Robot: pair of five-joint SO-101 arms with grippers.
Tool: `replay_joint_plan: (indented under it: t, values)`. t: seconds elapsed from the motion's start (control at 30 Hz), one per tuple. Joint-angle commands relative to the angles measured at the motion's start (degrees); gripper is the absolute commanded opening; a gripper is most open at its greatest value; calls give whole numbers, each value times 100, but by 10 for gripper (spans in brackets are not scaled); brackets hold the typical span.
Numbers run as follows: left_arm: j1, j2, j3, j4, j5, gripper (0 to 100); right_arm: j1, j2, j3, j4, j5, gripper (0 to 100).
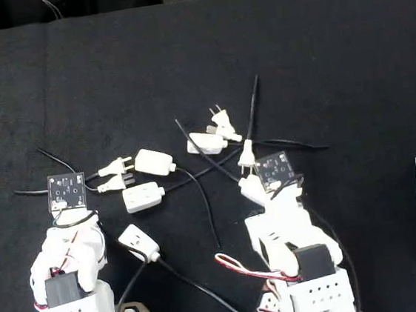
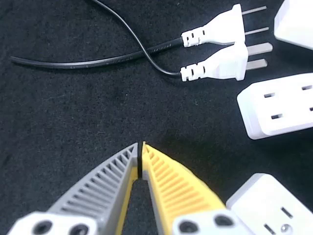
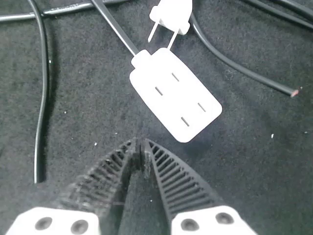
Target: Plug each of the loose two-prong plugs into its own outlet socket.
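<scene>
Left wrist view shows the grey-and-yellow left gripper (image 2: 142,148) clenched on nothing. Two loose white two-prong plugs (image 2: 222,66) lie side by side, prongs near a white plastic outlet block (image 2: 281,105). The black-fingered right gripper (image 3: 141,144), likewise clenched empty, faces a flat white socket block (image 3: 176,95), with a third white plug (image 3: 171,14) at its edge.

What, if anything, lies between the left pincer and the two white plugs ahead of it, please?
Nothing visible does: bare black cloth separates the left pincer from the nearer two-prong plug.
</scene>
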Motion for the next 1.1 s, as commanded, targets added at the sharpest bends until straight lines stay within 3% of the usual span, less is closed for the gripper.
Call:
replay_joint_plan:
  t: [0.0, 1.07]
  values:
    - [22, -35, 101, -114, 9, 30, 62, -409, -31, 9, 26, 12]
    - [48, -70, 84, -158, -26, 30, 132, -409, -84, -88, 35, 12]
